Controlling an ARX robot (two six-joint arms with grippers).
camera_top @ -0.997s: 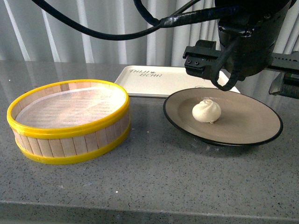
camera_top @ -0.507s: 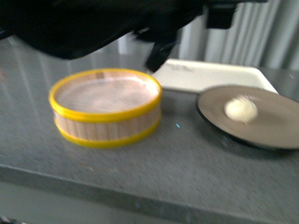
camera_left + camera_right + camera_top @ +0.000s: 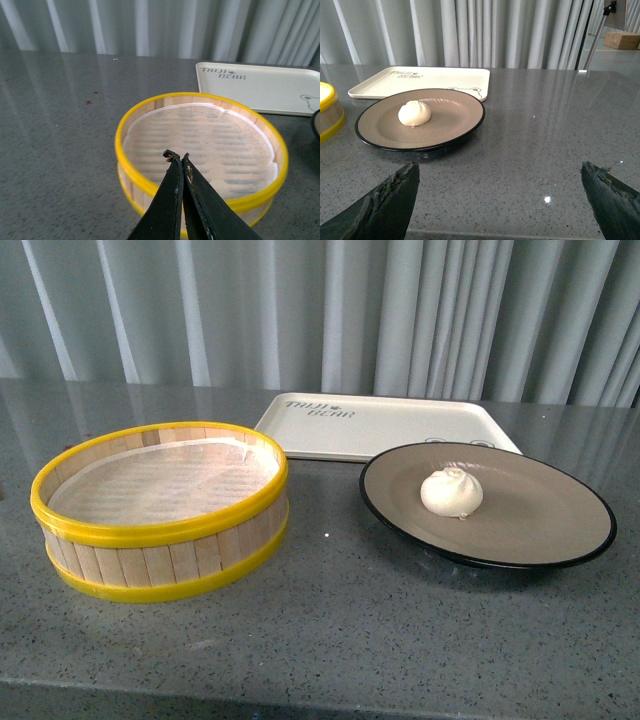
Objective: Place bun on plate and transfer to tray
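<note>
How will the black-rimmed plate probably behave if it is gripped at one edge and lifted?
The plate looks rigid, so it should not bend. It is wide and shallow, so a grip at one edge would probably let it tilt. The bun is round and lies loose on it, so it may then roll or slide.

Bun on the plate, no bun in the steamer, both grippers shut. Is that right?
Not quite: the right gripper is open, its tips wide apart in the right wrist view. The left gripper is shut, the bun is on the plate, and the steamer holds no bun.
</note>
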